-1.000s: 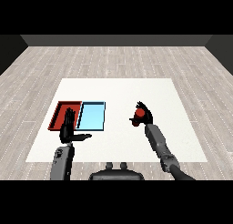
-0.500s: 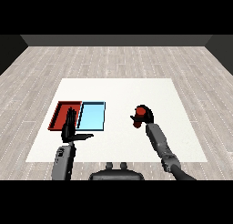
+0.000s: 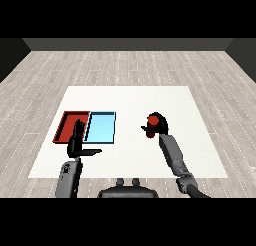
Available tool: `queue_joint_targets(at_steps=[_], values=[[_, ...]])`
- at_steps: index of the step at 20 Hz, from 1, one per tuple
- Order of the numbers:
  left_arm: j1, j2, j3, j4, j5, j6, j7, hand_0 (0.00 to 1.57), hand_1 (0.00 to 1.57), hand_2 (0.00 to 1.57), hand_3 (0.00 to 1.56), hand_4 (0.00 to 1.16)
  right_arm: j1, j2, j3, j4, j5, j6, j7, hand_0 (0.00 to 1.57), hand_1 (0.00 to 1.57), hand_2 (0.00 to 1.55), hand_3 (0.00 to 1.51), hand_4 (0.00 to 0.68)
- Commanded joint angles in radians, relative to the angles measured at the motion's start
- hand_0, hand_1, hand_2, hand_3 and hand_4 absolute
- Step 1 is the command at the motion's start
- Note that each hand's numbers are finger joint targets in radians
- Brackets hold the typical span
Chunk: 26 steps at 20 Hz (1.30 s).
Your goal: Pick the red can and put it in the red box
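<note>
From my station the table (image 3: 135,97) looked like a flat, matt white sheet, smooth and without grain. The floor (image 3: 125,65) around it showed pale grey wood planks with a faint streaked grain and a dull finish. The red tray (image 3: 65,126) and the light blue tray (image 3: 100,127) both read as smooth plastic, evenly coloured, with darker rims. The red can (image 3: 153,121) had a smooth, slightly shiny surface. Each robot hand, left (image 3: 77,142) and right (image 3: 159,125), appeared matt black, and the forearms (image 3: 172,152) looked like smooth grey moulded plastic or painted metal; I could not tell which.
</note>
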Motion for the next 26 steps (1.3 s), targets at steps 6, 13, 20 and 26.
queue_joint_targets(at_steps=[6,13,20,26], values=[[-0.027,-0.044,-0.125,-0.074,-0.069,0.039,0.138,0.00,0.00,0.00,0.00,0.00,0.082,0.029,0.044,-0.253,-0.003,-0.025,0.069,1.44,1.44,1.45,1.41,0.649],[-0.150,-0.045,-0.283,0.050,-0.014,0.129,0.163,0.00,0.00,0.00,0.00,0.00,0.129,0.056,0.140,-0.381,-0.014,-0.112,0.143,1.42,1.42,1.44,1.42,0.652],[-0.185,-0.045,-0.435,0.099,-0.009,0.280,0.152,0.00,0.00,0.00,0.00,0.00,0.198,0.057,0.343,-0.466,-0.069,-0.247,0.130,1.44,1.44,1.45,1.43,0.658],[-0.238,-0.045,-0.462,0.083,0.046,0.284,0.200,0.00,0.00,0.00,0.00,0.00,0.123,0.058,0.422,-0.436,-0.110,-0.326,0.094,1.41,1.41,1.41,1.39,0.639]])
